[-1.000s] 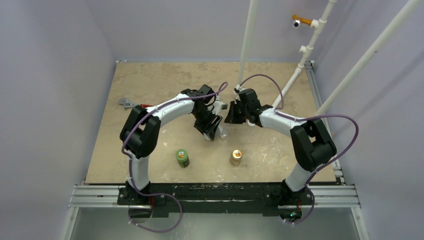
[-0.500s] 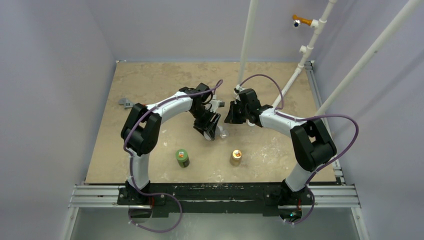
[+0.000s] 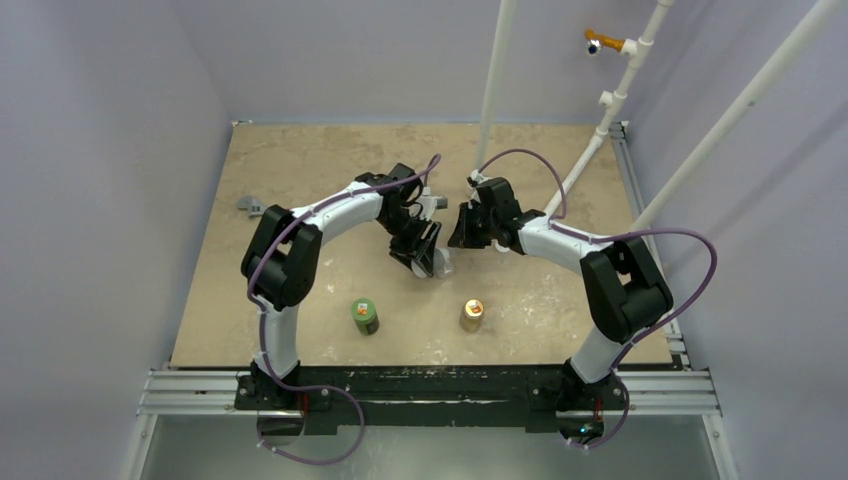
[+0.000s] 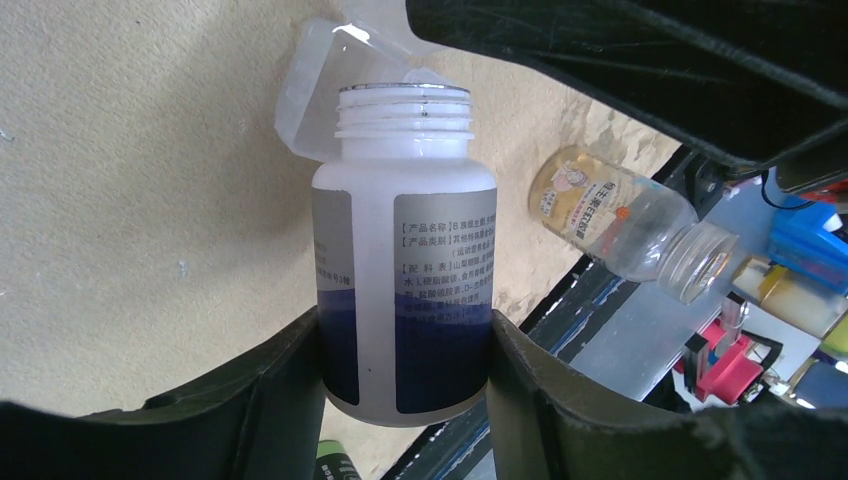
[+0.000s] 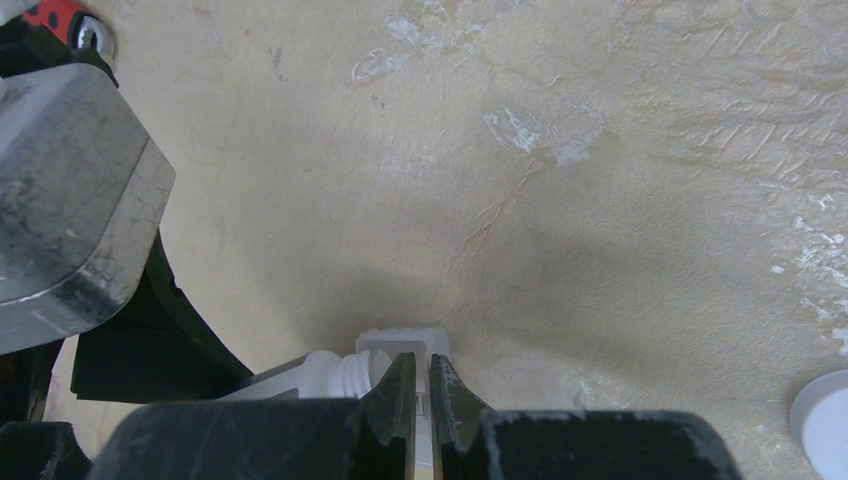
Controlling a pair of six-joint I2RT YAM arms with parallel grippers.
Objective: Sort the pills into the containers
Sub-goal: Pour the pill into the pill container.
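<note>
My left gripper (image 4: 400, 350) is shut on a white bottle (image 4: 405, 230) with a grey and blue label. The bottle has no cap, and its mouth lies against the container (image 4: 318, 92), a small transparent plastic case with a raised flap. My right gripper (image 5: 420, 392) is shut on a thin wall of that container (image 5: 405, 343), with the bottle's threaded neck (image 5: 335, 370) just to its left. From above, the left gripper (image 3: 428, 252) and right gripper (image 3: 458, 232) meet at mid-table. No pills show in any view.
A green bottle (image 3: 364, 315) and a tan-orange bottle (image 3: 471, 314) stand near the front edge. The tan-orange bottle (image 4: 620, 210) also shows in the left wrist view. A white cap (image 5: 825, 420) lies on the table to the right. A wrench (image 3: 255, 207) lies at the far left.
My left gripper has turned the white bottle a little. The right arm has not moved.
</note>
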